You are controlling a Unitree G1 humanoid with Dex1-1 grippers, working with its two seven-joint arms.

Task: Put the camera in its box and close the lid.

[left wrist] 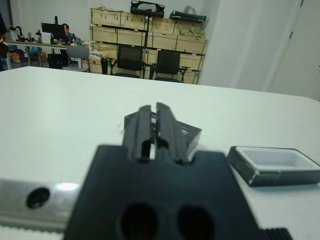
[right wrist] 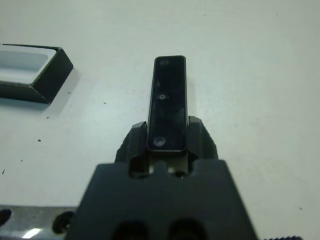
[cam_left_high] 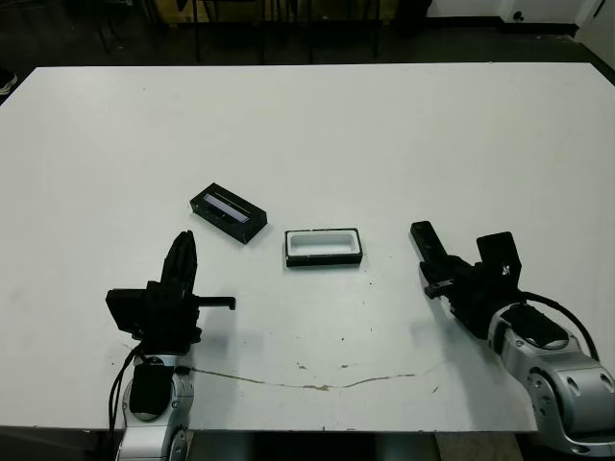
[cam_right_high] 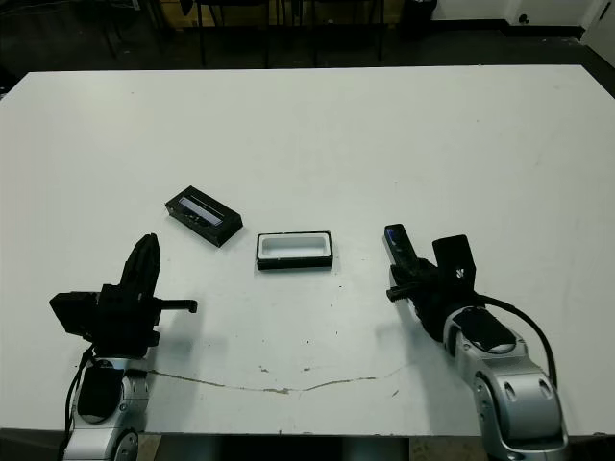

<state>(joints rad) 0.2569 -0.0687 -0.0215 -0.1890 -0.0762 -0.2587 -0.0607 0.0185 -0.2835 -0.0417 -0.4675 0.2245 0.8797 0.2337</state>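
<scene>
Two grippers sit low over the near part of the white table (cam_left_high: 307,125): the right gripper (right wrist: 167,142) clamps the camera (right wrist: 168,102) between its fingers, the black bar sticking out forward past them, just right of the box (cam_left_high: 323,246). The box lies open with its white lining up, and the lid (cam_left_high: 229,212) lies hollow side up just to its left. The left gripper (left wrist: 155,131) has its fingers pressed together on nothing, pointing toward the lid from the near left.
</scene>
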